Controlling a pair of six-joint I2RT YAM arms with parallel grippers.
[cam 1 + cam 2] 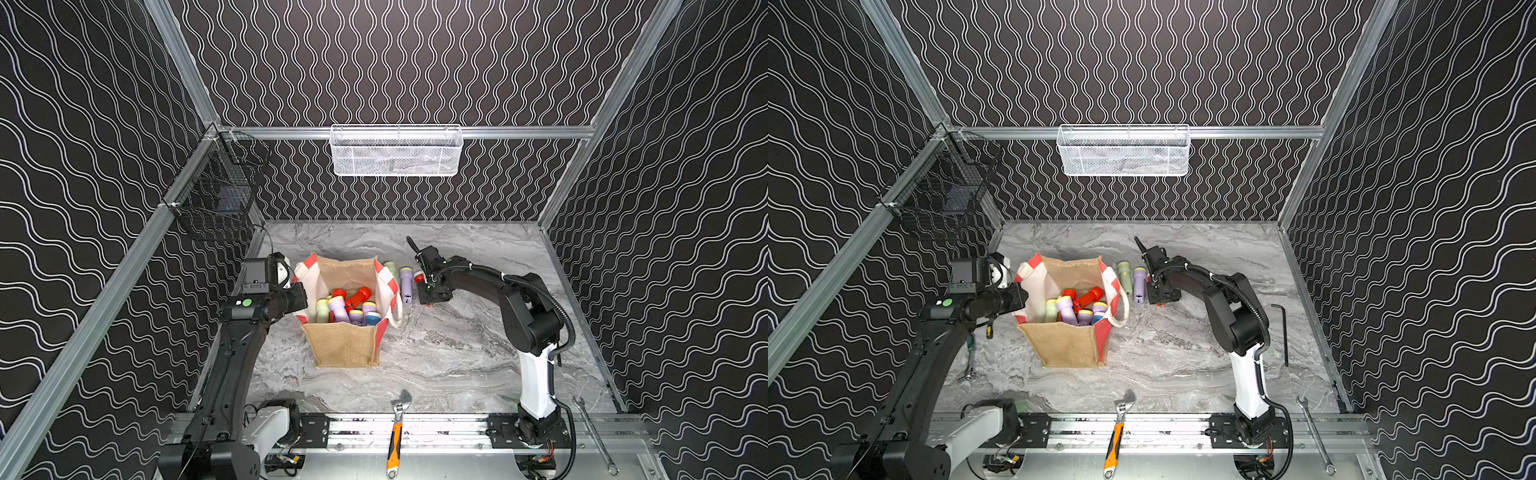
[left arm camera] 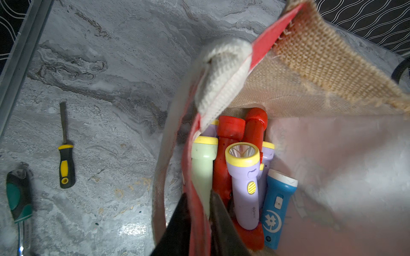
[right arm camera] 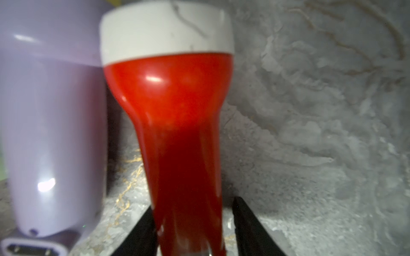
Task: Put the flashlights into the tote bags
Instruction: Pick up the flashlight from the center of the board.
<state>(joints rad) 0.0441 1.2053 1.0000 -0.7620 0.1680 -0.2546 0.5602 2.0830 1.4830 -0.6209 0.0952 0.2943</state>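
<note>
Tote bag (image 1: 1065, 345) with flashlights (image 1: 1077, 305) inside; pale green flashlight (image 1: 1124, 273) just beside it.

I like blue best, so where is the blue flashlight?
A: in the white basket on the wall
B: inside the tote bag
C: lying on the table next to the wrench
B: the blue flashlight sits inside the tote bag, right beside a lilac flashlight.

The tote bag (image 1: 345, 345) gapes upward, its floor crowded with flashlights (image 1: 338, 309). Between bag and right pincer (image 3: 193, 226) a pale green flashlight (image 1: 392, 270) and a lilac flashlight (image 1: 406, 284) lie packed tight. Bare tabletop (image 1: 457, 357) lies open before and behind; the left arm (image 1: 266, 307) crowds the other flank.
</note>
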